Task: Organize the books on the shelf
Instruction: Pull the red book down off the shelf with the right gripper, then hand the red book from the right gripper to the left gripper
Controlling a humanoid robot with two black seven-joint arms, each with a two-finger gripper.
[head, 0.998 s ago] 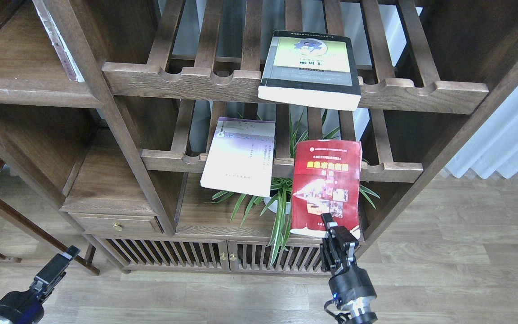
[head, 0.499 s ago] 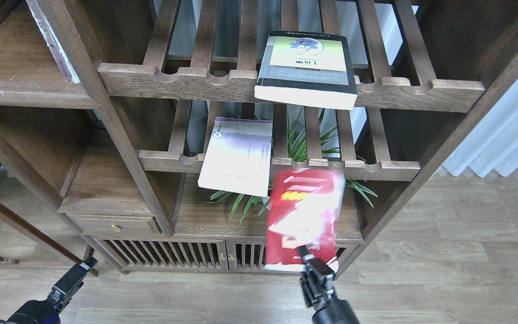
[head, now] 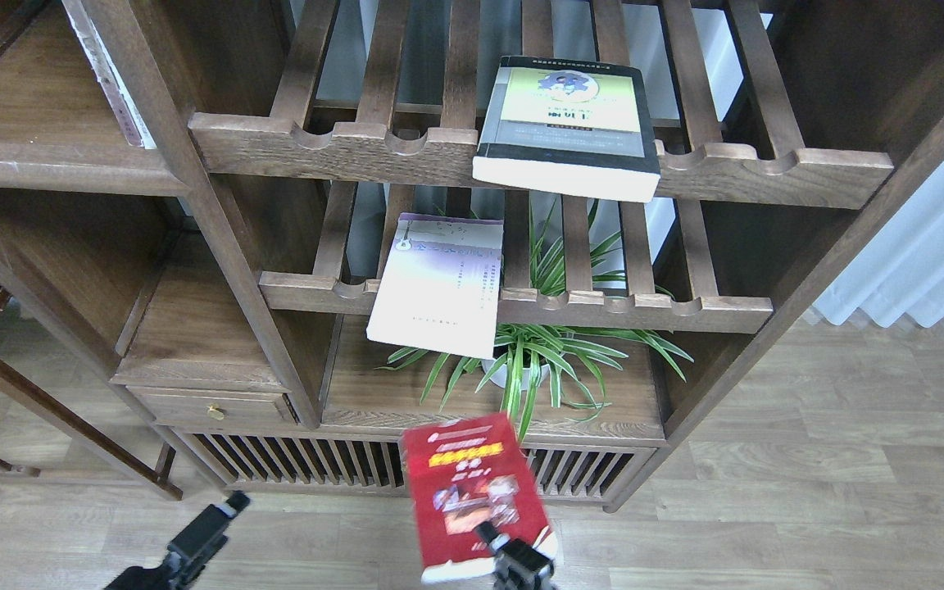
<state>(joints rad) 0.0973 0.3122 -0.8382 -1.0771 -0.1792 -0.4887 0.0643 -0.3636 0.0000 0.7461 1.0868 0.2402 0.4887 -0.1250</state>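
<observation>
My right gripper [head: 498, 547] is at the bottom centre, shut on the lower edge of the red book [head: 468, 492], which it holds in the air in front of the cabinet's low doors. The thick black-grey book [head: 566, 123] lies on the upper slatted rack. The pale white-lavender book [head: 439, 283] lies on the lower slatted rack and overhangs its front rail. The solid shelf board [head: 46, 168] is at the upper left. My left gripper [head: 214, 524] is low at the bottom left, dark, holding nothing that I can see.
A potted spider plant [head: 529, 360] stands on the board under the lower rack. A thin pale book [head: 111, 82] leans against the upright post [head: 193, 188] beside the solid shelf. A small drawer [head: 210, 406] and slatted doors [head: 308, 463] are below. Wood floor lies in front.
My right gripper has pulled the red book off the lower slatted rack and carried it down and to the left. My left gripper has moved right and slightly down.
</observation>
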